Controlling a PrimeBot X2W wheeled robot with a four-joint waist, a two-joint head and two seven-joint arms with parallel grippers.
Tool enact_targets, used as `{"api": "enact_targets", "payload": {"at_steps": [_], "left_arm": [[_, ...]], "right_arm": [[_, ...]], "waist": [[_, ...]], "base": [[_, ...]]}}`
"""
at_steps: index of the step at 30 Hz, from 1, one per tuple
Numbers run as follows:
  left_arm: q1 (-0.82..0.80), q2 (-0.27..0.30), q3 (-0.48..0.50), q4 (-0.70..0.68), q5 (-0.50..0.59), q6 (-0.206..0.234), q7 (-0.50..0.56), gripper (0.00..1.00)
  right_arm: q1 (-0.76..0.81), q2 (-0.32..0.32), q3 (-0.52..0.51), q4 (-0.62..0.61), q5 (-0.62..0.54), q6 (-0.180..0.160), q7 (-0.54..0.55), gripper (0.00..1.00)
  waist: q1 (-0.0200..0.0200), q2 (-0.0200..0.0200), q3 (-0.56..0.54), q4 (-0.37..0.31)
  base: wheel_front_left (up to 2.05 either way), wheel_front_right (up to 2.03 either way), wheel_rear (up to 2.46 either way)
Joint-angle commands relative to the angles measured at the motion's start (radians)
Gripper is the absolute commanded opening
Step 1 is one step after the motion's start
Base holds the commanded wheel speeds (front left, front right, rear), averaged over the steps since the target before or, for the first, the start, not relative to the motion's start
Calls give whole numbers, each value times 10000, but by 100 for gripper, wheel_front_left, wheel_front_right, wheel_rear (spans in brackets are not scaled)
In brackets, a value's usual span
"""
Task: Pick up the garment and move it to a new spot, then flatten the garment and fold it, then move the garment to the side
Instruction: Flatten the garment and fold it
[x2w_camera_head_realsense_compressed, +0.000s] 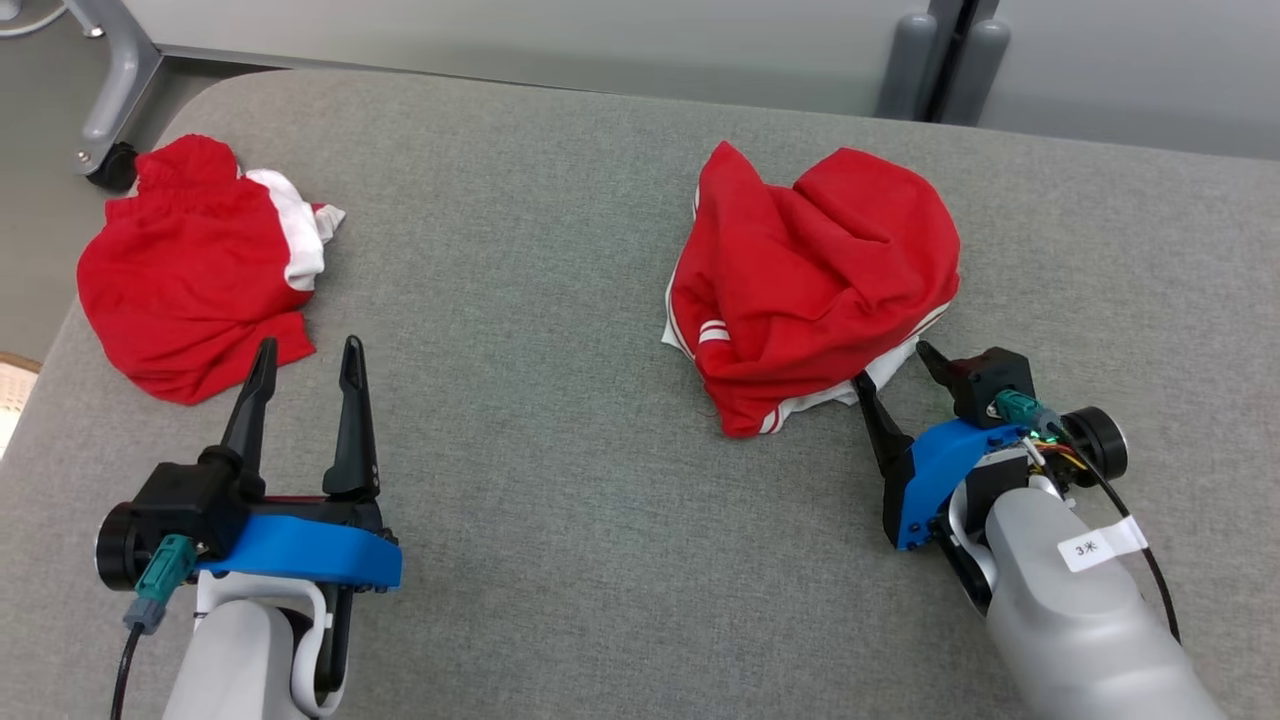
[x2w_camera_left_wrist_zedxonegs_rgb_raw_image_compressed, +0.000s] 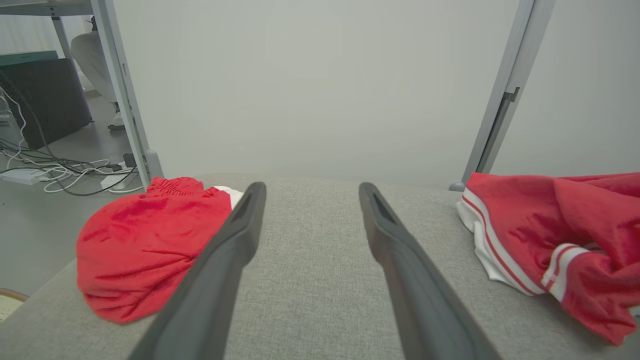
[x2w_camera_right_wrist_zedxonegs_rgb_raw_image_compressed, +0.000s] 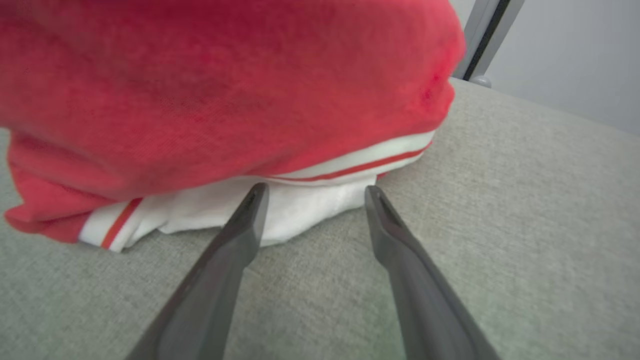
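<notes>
Since the right jaws stand wide open and empty at the near edge of the crumpled red garment on the right of the counter, I would slide them forward, low, until the white hem lies well between them, then close. The right wrist view shows that hem at the tips. The head view adds the left jaws, open and empty, beside a second red garment.

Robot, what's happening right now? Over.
Both grippers open, empty. Right gripper at white hem of crumpled red garment. Left gripper near second red garment. Nothing blocking.
</notes>
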Motion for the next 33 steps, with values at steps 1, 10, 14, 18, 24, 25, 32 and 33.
{"api": "enact_targets", "payload": {"at_steps": [1, 10, 14, 18, 24, 25, 32, 33], "left_arm": [[-167, -28, 0, 32, -11, -20, -48, 100], [-218, -77, 53, 124, -11, -20, -48, 100], [-284, -59, 8, 137, 17, -19, -48, 100], [-292, 41, 94, 175, -3, -19, -48, 100], [204, 104, 374, 112, 93, -19, -48, 100], [256, 82, 383, 88, 112, -19, -48, 100], [521, 85, 368, 62, 52, -20, -48, 100], [536, 93, 367, 59, 46, -20, -48, 100]], "right_arm": [[-306, -44, -70, 360, -81, 1, 1, 100], [-605, -39, 660, 1788, 598, 3, 315, 71], [-693, -43, 1221, 1846, 1103, 1, 338, 0], [-895, -57, 1460, 1640, 1521, -2, 132, 0], [-463, -150, 582, 754, 1447, -1, -20, 0], [-231, -233, 394, 492, 1366, -1, -13, 0], [1223, -800, -956, -1632, 941, 1, -16, 0], [1409, -892, -1171, -1877, 915, -1, -16, 0]], "waist": [[-2, -1, 45, 122], [-2, -1, -15, 195], [-2, -1, 10, 86], [-2, -1, -55, -174], [-2, -1, -444, -833], [-2, -1, -497, -923], [-2, -1, -754, -1540], [-2, -1, -773, -1606]], "base": [[0, 0, 0], [0, 0, 0], [0, 0, 0], [0, 0, 0], [0, 0, 0], [0, 0, 0], [0, 0, 0], [0, 0, 0]]}}
